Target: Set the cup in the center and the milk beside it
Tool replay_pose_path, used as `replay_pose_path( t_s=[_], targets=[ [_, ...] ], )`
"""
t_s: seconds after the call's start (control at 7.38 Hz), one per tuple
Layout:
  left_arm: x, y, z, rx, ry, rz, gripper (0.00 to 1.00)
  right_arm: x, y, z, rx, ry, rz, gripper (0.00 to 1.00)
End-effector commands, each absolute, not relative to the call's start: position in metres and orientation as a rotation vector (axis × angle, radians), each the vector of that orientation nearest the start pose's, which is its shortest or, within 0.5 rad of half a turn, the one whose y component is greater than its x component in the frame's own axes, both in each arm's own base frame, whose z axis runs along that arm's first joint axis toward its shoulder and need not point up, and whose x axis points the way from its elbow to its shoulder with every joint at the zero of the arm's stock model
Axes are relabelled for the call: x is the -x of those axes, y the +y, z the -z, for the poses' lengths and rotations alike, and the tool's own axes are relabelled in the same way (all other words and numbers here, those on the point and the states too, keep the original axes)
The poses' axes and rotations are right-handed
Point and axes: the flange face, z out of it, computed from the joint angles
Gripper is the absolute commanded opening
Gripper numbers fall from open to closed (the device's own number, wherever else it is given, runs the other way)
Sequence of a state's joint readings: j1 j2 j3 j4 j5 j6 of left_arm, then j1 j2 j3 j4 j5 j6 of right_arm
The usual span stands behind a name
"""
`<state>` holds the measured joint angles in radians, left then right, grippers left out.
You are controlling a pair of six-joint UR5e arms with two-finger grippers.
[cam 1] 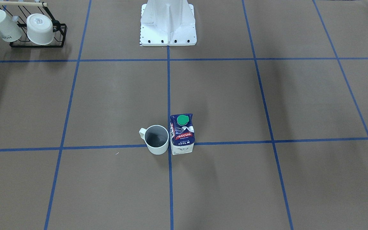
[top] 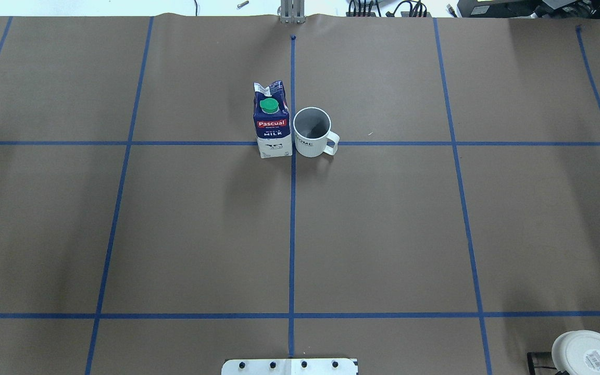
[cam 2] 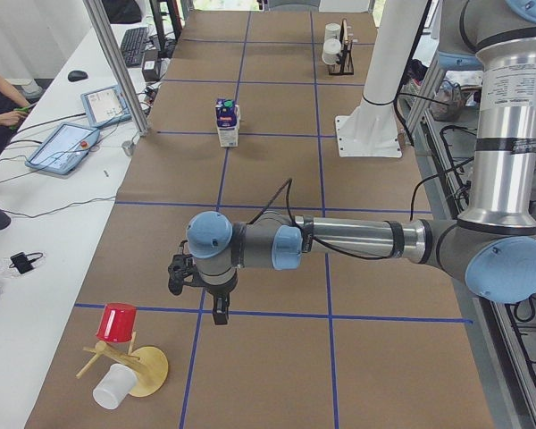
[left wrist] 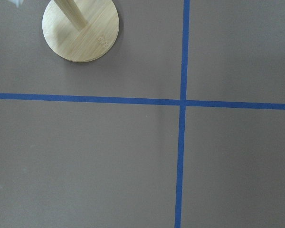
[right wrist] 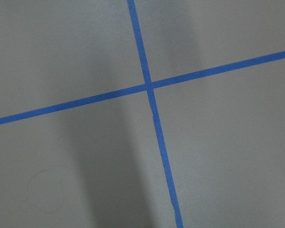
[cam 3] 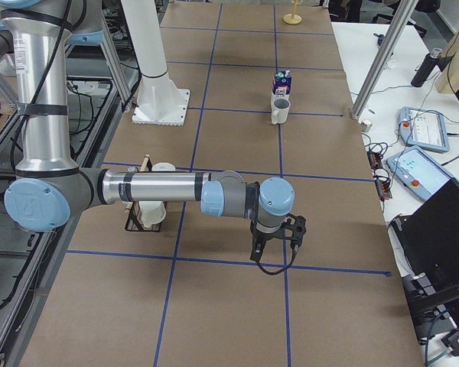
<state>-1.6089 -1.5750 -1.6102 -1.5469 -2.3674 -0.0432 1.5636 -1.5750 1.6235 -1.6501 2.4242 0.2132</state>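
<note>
— Blue tape crossing, the center [top: 292,157]: what stands there?
— Seen from overhead, the cup [top: 312,131] is upright just right of it, handle turned away from the milk [top: 272,121]. The milk stands upright just beside the cup, across the line.
— And the left gripper [cam 2: 216,302] and right gripper [cam 3: 262,246]?
— Each hangs over the brown paper [top: 201,234], well apart from both. Spread or pressed together, I cannot tell.

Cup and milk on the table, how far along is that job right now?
Done, by the look of it: the cup stands upright at the center crossing, slightly to one side of it, and the milk stands upright close beside it across the tape line. In hand: nothing; the left gripper and right gripper hang far away from both. Left: nothing obvious.
</note>
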Motion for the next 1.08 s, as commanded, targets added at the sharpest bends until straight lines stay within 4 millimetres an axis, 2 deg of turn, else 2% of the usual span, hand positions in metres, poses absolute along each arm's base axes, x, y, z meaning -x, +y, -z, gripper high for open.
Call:
replay_pose_path(
  t_s=[0.0, 0.95],
  targets=[
    [0.0801, -0.4923, -0.6374, -0.017, 0.799, 0.070, 0.98, -0.0553, -0.4875, -0.6365, 0.126, -0.846, -0.210, 1.00],
    [0.0800, -0.4906, -0.6431, -0.012, 0.799, 0.063, 0.98, -0.0549, -0.4860, -0.6360, 0.121, -0.852, -0.209, 1.00]
  ],
)
